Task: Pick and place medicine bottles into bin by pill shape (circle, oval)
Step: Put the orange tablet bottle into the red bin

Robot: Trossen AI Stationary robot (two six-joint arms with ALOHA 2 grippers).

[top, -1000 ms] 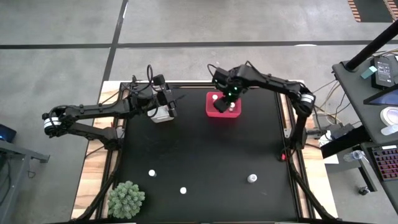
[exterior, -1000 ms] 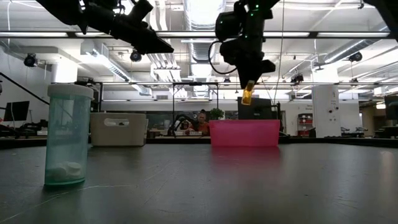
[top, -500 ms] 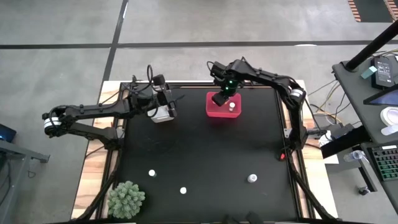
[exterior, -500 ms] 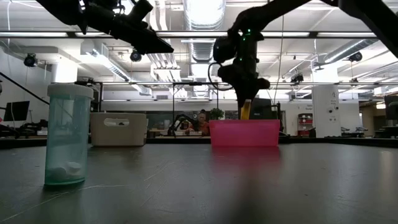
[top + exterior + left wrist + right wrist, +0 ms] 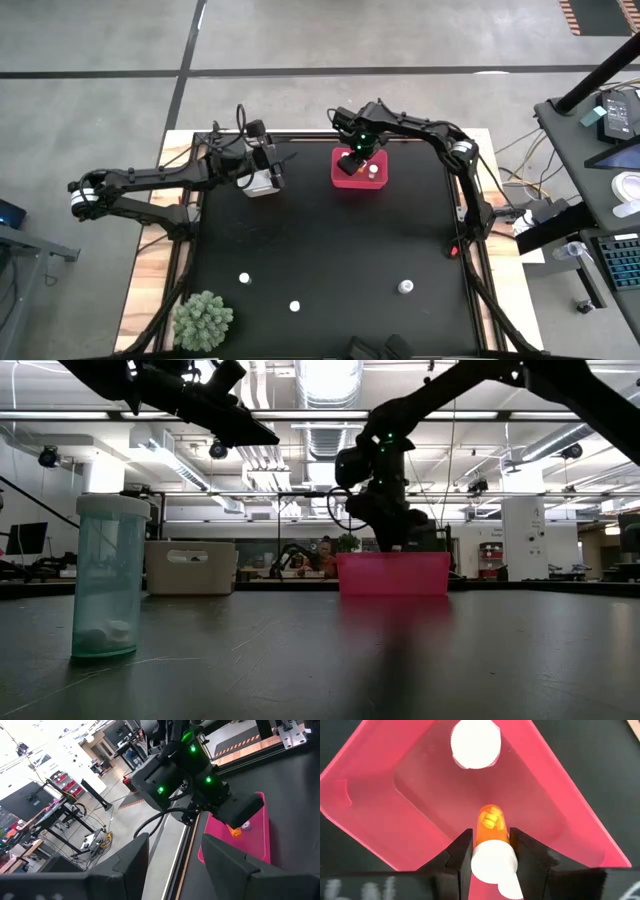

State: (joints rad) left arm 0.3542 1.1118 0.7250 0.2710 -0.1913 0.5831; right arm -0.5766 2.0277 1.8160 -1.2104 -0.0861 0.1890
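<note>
At upper left of centre in the high view, I see my left gripper (image 5: 268,172) hanging spread and empty over the white bin (image 5: 258,182). Right of it, upper centre, my right gripper (image 5: 490,851) pinches an amber bottle (image 5: 491,832) down inside the red bin (image 5: 344,180), beside a white-capped bottle (image 5: 475,743). Three more bottles (image 5: 294,305) stand along the lower edge.

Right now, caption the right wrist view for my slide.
Right gripper lowers an amber bottle into the red bin, beside a white-capped bottle.
</note>
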